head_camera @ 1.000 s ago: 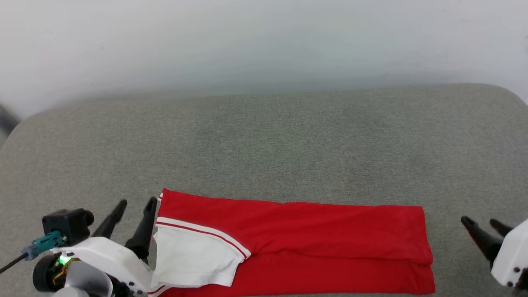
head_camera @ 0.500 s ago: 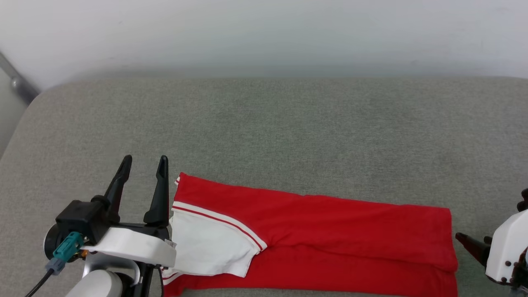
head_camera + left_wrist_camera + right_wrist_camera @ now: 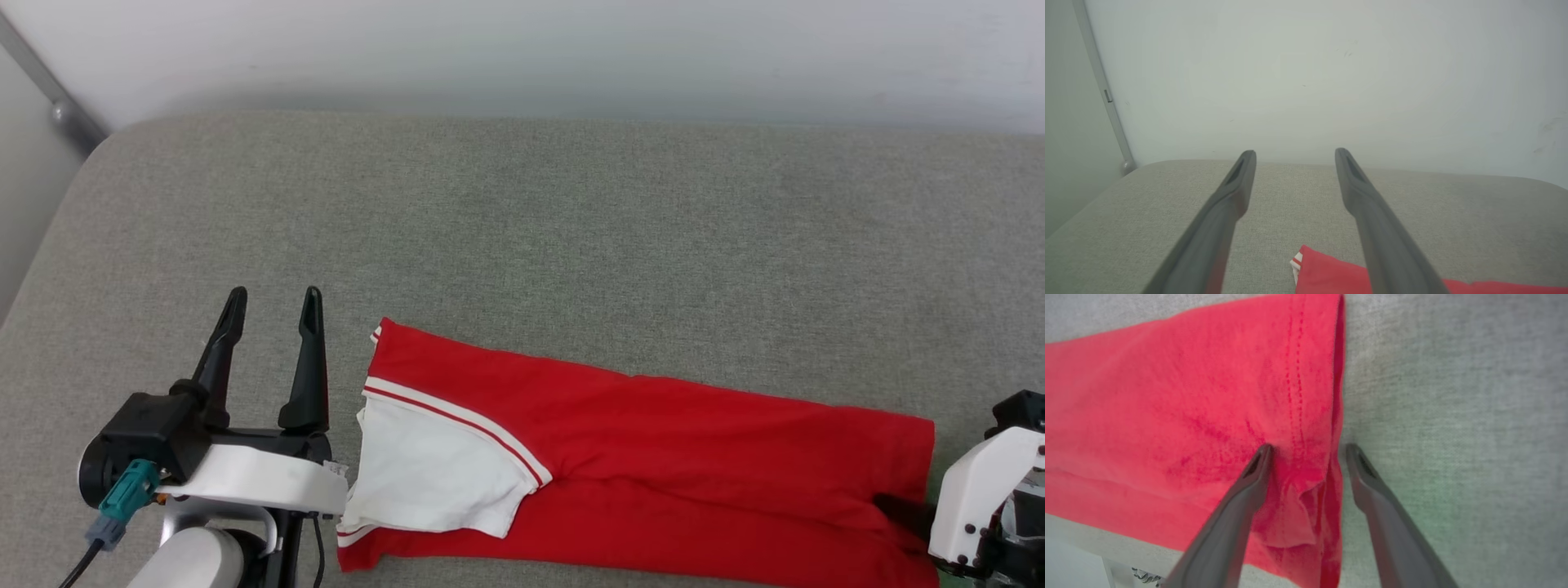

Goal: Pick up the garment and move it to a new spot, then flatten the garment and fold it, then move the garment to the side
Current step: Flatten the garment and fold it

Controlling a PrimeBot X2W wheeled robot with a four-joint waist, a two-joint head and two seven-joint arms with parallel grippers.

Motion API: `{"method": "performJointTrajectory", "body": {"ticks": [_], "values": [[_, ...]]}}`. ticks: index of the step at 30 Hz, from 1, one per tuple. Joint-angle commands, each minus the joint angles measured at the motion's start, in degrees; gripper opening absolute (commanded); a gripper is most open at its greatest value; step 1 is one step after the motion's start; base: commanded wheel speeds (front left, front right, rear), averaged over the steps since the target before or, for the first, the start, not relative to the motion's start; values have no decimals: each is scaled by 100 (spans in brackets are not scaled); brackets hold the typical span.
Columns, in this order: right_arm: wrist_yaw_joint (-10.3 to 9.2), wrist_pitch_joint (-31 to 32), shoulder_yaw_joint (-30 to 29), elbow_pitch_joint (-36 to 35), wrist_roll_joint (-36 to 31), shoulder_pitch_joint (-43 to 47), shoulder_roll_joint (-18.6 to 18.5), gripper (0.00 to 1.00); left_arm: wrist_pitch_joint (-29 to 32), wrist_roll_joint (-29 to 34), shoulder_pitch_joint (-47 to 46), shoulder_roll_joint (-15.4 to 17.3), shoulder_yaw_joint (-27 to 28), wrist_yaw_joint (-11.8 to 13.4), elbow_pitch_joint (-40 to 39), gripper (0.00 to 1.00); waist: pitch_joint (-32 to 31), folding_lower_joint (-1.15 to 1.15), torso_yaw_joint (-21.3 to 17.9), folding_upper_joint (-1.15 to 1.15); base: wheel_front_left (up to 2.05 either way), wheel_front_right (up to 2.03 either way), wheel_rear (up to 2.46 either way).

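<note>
Jersey [image 3: 653,441] is folded into a long red strip, lying lower centre of head view on grey cushion [image 3: 522,229], w/ white sleeve [image 3: 433,478] on top at its left end. Left hand [image 3: 273,298] spread wide, empty, just left of jersey. Right hand [image 3: 1308,449] also wide (straddles jersey's right end, no pinch).

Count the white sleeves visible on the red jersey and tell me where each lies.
1. The white sleeve lies folded on top of the garment at its left end, beside the left gripper. A second sleeve may be hidden under the folds.
</note>
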Motion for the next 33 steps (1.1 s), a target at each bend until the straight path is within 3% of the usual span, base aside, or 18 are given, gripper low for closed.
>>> {"method": "performJointTrajectory", "body": {"ticks": [1, 16, 25, 28, 33], "values": [[-2, 83, 179, 257, 76, 88, 204, 0, -37, 58, 43, -29, 38, -6, -10, 100, -26, 0, -19, 0, 0, 0, 0], [-2, -240, 463, -81, 580, -400, -488, 0, 86, 54, 456, 175, 93, 89, -50, 100, -420, 0, -271, 0, 0, 0, 0], [-2, 30, -501, -455, 306, -381, -1117, 0, 158, 105, 631, 288, 79, 187, -79, 100, -594, 0, -459, 0, 0, 0, 0], [-2, 150, -806, -515, 284, -444, -1049, 0, 177, 103, 655, 294, 55, 207, -71, 100, -631, 0, -531, 0, 0, 0, 0], [-2, 639, -886, -619, 1021, -581, -324, 0, 180, 89, 653, 251, 7, 183, -23, 100, -676, 0, -593, 0, 0, 0, 0]]}}
